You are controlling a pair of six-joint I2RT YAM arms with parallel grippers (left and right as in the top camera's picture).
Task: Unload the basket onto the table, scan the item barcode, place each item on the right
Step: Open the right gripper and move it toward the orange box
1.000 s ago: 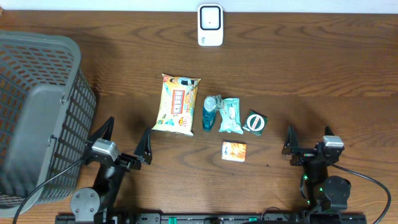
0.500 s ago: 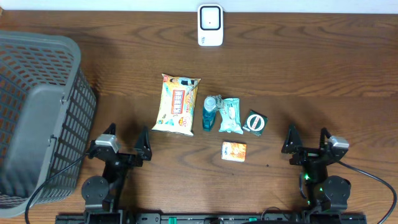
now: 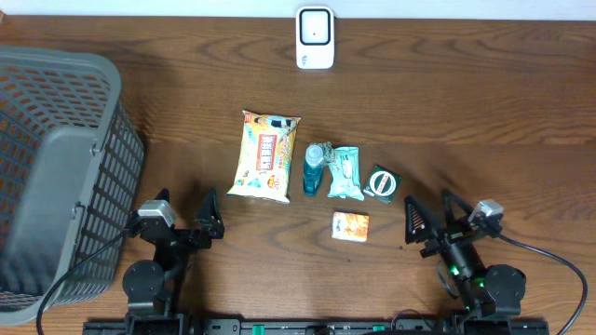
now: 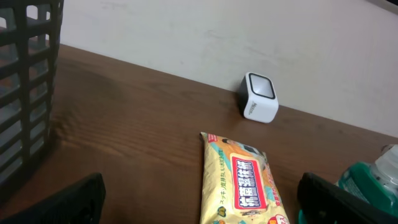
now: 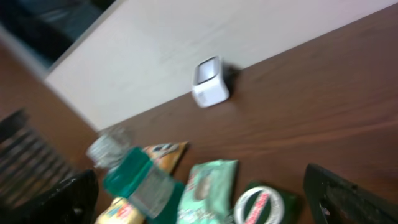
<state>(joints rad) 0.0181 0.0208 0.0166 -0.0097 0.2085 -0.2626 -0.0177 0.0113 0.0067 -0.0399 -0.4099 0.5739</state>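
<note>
Dark brown wood with a strong grain makes up the counter (image 3: 484, 112), and a pale, plain wall runs along its far edge. Against that wall stands a white barcode scanner (image 3: 315, 37), a small rounded block with a dark window on its face; I can see small dark lettering on it.

Five items lie in a loose cluster at mid-counter, well apart from the scanner. The largest is a yellow wipes pack (image 3: 265, 155), face up, with white East Asian characters on a red panel. Its long axis runs from the near edge toward the wall, leaning a little to the right. Just beside it on the right lies a teal bottle (image 3: 314, 169), its clear end toward the wall and its axis much the same way. Close against the bottle, a mint-green soft pack (image 3: 345, 173) lies parallel. Further right is a small dark green packet (image 3: 383, 182) bearing a white ring crossed by a red band; its wording is too blurred to read. Nearer the arms, apart from that row, sits a little orange box (image 3: 350, 225), its print too small to make out.

A grey slatted basket (image 3: 56, 177) fills the left end of the counter. The left pincer (image 3: 177, 214) sits raised at the near edge between basket and wipes pack, jaws spread wide, holding nothing. The right pincer (image 3: 433, 212), to the right of the orange box, is likewise wide and empty.
</note>
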